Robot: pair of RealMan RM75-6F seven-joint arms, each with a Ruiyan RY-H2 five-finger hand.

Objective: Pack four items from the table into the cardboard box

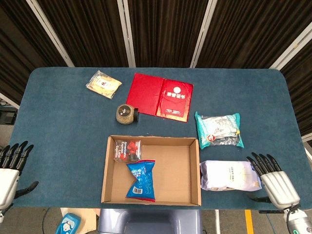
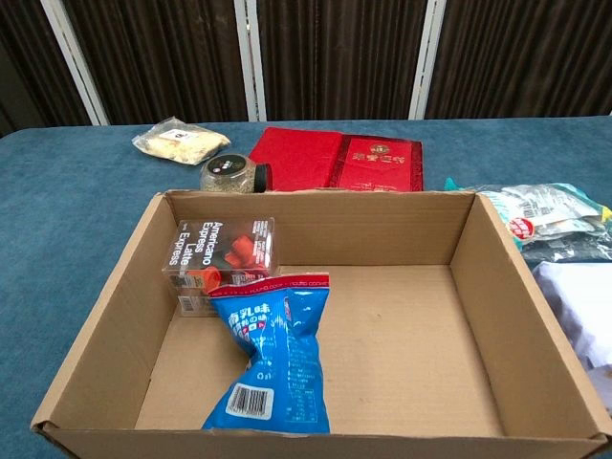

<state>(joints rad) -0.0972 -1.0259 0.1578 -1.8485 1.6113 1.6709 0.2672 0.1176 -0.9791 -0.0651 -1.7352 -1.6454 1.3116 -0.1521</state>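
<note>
Dark curtain panels with pale strips hang behind the blue felt table [image 1: 58,126], and I've got the shallow brown cardboard box [image 1: 195,170] sitting at the near edge, about the middle. Two items are in already: a clear plastic coffee-capsule pack with red printing [image 1: 126,149] in the box's far-left corner and a blue crinkly snack bag [image 1: 140,180] lying just in front of it, so I judge we're half done. My left hand [image 1: 9,173] is off the near-left corner, fingers spread, holding nothing. My right hand [image 1: 273,181] is at the near-right edge, fingers apart and empty, its fingertips just beside the white soft plastic pouch [image 1: 228,175], which lies right next to the box's right wall. Risk from here: that pouch looks slack and slippery, so a shallow grasp could let it sag and catch on the box wall, or nudge the box itself. Only the head view shows my hands; the chest view shows neither, but gives me the box floor and the pouch's edge [image 2: 583,306].
</note>
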